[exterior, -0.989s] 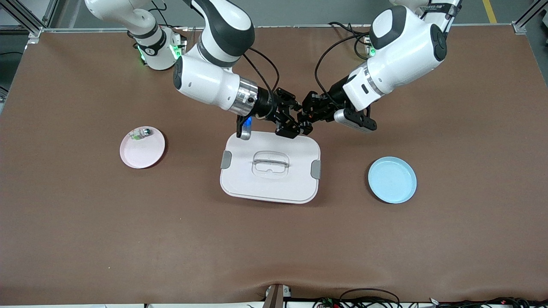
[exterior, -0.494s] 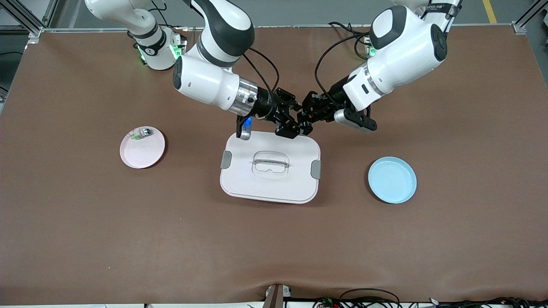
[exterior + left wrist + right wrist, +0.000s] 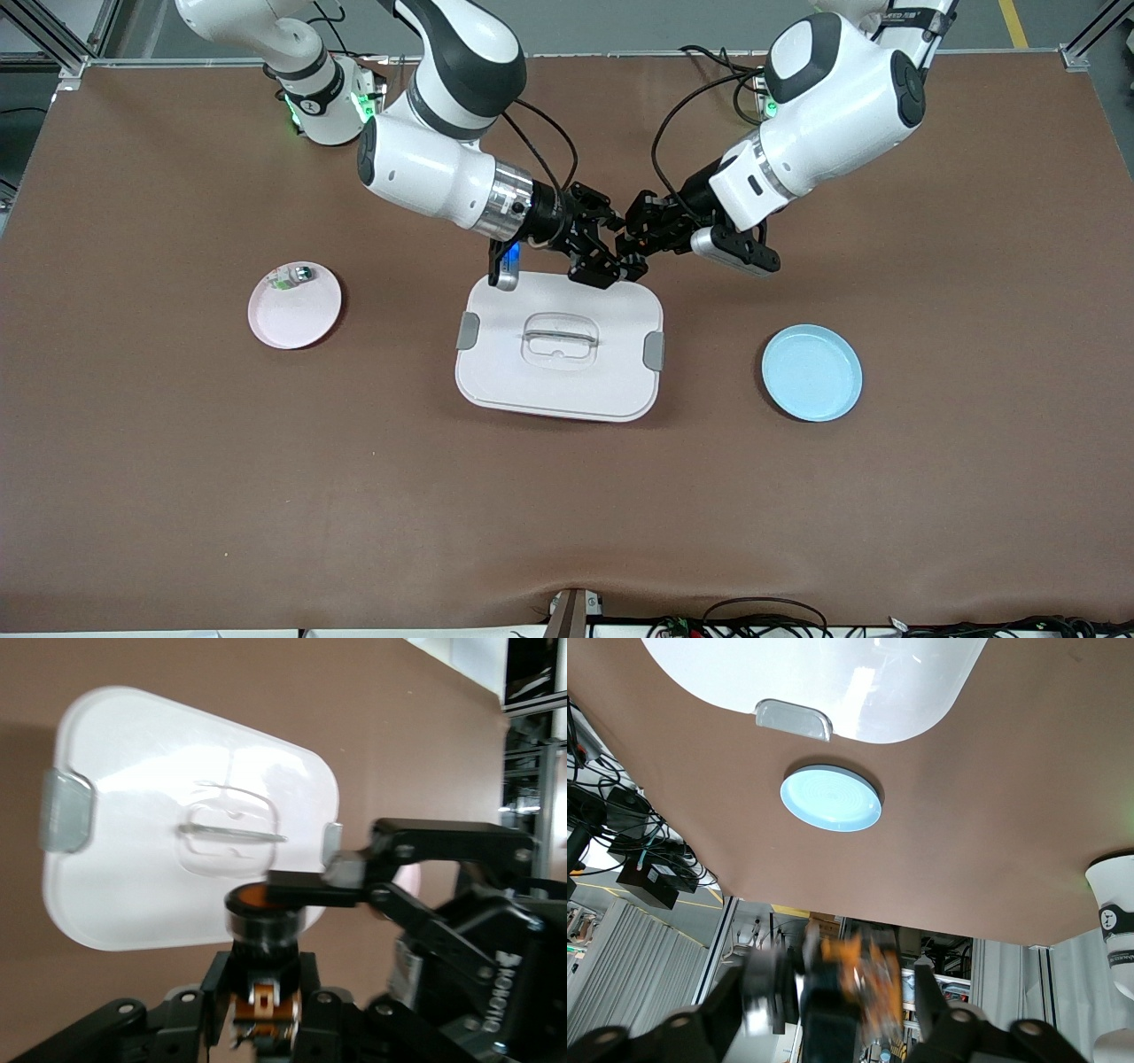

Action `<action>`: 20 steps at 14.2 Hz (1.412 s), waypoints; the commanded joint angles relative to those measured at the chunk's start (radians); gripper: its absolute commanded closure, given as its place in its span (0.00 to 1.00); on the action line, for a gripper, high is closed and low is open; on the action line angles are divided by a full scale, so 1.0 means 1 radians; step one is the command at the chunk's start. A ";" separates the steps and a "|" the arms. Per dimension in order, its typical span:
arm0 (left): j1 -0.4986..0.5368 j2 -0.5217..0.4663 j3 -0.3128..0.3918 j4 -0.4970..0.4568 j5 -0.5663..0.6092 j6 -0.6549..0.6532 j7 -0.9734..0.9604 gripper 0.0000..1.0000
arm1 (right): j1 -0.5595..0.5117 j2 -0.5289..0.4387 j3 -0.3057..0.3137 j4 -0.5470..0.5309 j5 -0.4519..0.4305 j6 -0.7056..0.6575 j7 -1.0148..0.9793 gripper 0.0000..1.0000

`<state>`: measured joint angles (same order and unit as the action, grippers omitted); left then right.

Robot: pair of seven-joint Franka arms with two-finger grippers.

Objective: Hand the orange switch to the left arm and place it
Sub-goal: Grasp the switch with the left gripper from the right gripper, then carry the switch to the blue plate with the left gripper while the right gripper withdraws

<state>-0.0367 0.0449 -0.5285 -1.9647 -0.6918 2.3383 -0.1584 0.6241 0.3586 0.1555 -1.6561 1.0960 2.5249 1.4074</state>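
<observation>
the two grippers meet in the air over the edge of the box (image 3: 560, 346) that lies farthest from the front camera. the left gripper (image 3: 634, 250) comes in from the left arm's end, the right gripper (image 3: 601, 257) from the right arm's end, and their black tips sit just beside each other.

the switch (image 3: 264, 914) is up there between them, not on the table. in the left wrist view the left gripper's fingers are closed narrow on its black body, the orange face pointing away from the wrist and the tan rear end showing down between the fingers. one finger (image 3: 310, 889) of the right gripper lies across the rim of the orange face, touching or nearly touching it. in the right wrist view the switch is an orange and black blur between that gripper's fingers, which look parted with a gap on each side; whether they press on it i cannot tell.

the box is shut, white, with grey latches at both ends and a clear handle in the lid. the blue plate (image 3: 811, 372) lies toward the left arm's end, bare. the pink plate (image 3: 294, 306) lies toward the right arm's end and carries a small greenish part (image 3: 292, 277) near its rim.
</observation>
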 commanded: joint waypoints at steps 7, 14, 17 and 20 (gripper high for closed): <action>0.101 0.036 -0.005 0.026 0.281 -0.077 -0.006 1.00 | -0.009 -0.030 -0.010 -0.002 0.005 -0.043 0.015 0.00; 0.242 0.124 -0.002 0.099 0.586 -0.278 0.191 1.00 | -0.115 -0.177 -0.010 -0.097 -0.227 -0.262 0.005 0.00; 0.309 0.161 0.002 0.087 0.651 -0.329 0.471 1.00 | -0.118 -0.289 -0.010 -0.224 -0.372 -0.267 -0.092 0.00; 0.322 0.234 0.002 0.075 0.799 -0.343 0.597 1.00 | -0.187 -0.423 -0.011 -0.413 -0.383 -0.278 -0.394 0.00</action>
<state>0.2883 0.2337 -0.5182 -1.8996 0.0260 2.0114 0.3862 0.4920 0.0632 0.1357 -1.9047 0.7292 2.2520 1.1854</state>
